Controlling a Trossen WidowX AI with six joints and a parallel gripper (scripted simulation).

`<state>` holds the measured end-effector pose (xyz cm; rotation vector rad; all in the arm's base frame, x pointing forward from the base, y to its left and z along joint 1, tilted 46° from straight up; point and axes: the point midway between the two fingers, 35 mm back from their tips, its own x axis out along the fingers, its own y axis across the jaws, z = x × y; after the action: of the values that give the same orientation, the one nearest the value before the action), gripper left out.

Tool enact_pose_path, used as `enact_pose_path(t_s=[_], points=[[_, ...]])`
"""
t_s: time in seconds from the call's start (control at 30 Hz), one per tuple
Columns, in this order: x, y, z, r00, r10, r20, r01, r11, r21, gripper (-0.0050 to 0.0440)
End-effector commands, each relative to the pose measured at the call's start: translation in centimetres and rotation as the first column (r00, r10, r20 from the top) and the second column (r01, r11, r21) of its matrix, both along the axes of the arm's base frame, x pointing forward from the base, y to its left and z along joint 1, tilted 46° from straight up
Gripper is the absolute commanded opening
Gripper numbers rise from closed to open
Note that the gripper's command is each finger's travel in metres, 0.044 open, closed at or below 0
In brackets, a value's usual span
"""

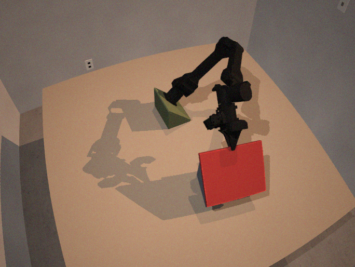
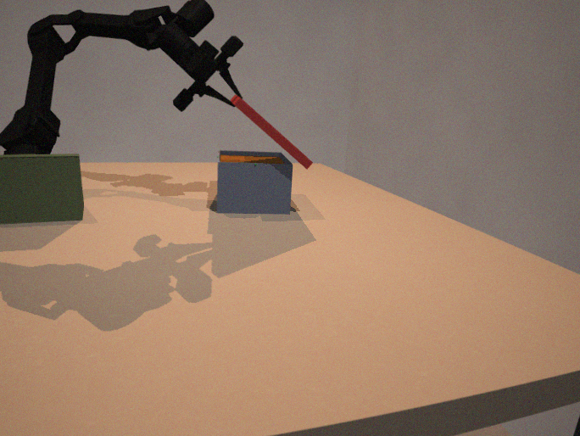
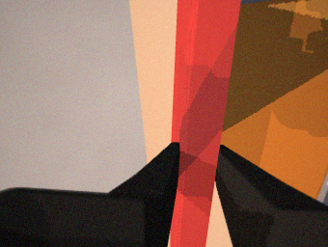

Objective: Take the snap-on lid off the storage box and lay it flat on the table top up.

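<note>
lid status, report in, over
Gripper shut on lid by one edge. Lid tilted steeply, low end near the rim of box, contact unclear. Box open. Nothing in the way on table.
</note>
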<state>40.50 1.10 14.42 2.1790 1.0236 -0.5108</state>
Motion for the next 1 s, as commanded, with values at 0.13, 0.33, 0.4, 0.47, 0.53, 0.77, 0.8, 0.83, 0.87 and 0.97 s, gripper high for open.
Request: enact_pose_path(t_s=[0.13,0.33,0.4,0.47,0.53,0.77,0.8,0.83,0.87,0.97], points=[[0.6,-1.1,1.3,1.000,-0.004,0.015,0.004,1.000,-0.003,-0.0050],[0.7,-1.7,1.8,1.000,-0.004,0.015,0.004,1.000,-0.003,-0.0050],[0.7,-1.8,2.0,1.000,-0.004,0.015,0.004,1.000,-0.003,-0.0050],[0.7,-1.8,2.0,1.000,-0.004,0.015,0.004,1.000,-0.003,-0.0050],[0.7,-1.8,1.9,1.000,-0.004,0.015,0.004,1.000,-0.003,-0.0050],[0.2,-2.5,0.4,1.000,-0.004,0.015,0.004,1.000,-0.003,-0.0050],[0.2,-2.7,0.3,1.000,-0.004,0.015,0.004,1.000,-0.003,-0.0050],[0.2,-2.8,0.2,1.000,-0.004,0.015,0.004,1.000,-0.003,-0.0050],[0.1,-2.9,0.0,1.000,-0.004,0.015,0.004,1.000,-0.003,-0.0050],[0.0,-3.4,-0.4,1.000,-0.004,0.015,0.004,1.000,-0.003,-0.0050]])
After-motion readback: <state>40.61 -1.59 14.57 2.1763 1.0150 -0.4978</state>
